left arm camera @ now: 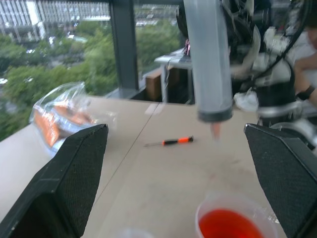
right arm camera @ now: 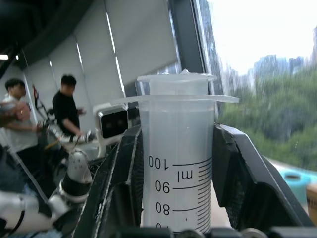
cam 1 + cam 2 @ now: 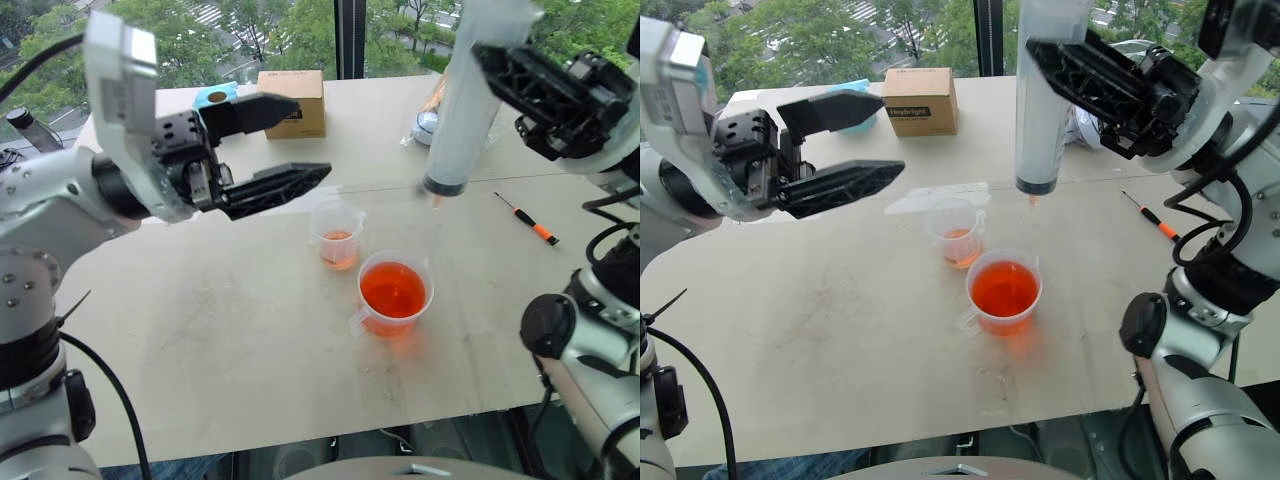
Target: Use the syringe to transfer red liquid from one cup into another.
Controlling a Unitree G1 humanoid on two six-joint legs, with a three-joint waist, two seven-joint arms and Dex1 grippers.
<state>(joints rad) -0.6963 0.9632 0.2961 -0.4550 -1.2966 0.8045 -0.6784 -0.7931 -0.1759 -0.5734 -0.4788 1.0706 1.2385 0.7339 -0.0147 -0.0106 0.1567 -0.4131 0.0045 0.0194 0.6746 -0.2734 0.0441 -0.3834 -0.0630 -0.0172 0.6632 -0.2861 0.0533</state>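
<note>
Clear syringe (image 3: 462, 110) clenched upright in right pincer (image 3: 520, 80); left pincer (image 3: 290, 150) released, screwdriver (image 3: 527, 219) nearby.

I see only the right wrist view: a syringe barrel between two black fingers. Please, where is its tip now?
Observer: The syringe hangs upright in the right gripper, tip down, above the table and beyond both cups.
Operator: Which cup holds more red liquid?
Observer: The wider cup holds much more red liquid; the smaller cup has only a little at its bottom.
Operator: And the left gripper?
Observer: The left gripper is open and empty, raised above the table to the left of the cups.
</note>
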